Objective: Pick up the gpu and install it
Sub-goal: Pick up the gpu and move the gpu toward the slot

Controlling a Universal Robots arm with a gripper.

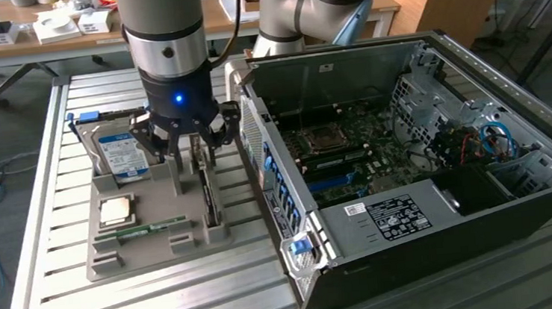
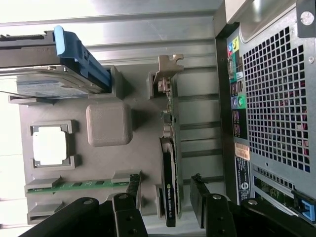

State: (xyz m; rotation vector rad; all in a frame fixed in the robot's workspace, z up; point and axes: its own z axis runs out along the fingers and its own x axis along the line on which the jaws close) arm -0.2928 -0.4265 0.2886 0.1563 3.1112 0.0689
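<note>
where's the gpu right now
In the exterior view the gpu stands on edge in the grey holder, on its side nearest the computer case, just below the open end effector.

The arm (image 1: pixel 162 14) is a smooth silver-grey tube, banded in black above a black wrist cuff (image 1: pixel 175 77) where a small blue light (image 1: pixel 179 99) glows. Behind it are pale grey, rounded joint housings (image 1: pixel 299 10), and a thin black cable (image 1: pixel 235 23) runs beside the tube. The gripper (image 1: pixel 184 161) is all black, with jointed linkage bars (image 2: pixel 74 217) fanning out above the fingers (image 2: pixel 196 197), which are narrow, flat-sided bars. Round bolt heads (image 2: pixel 216 198) mark the pivots just behind the fingers.
</note>
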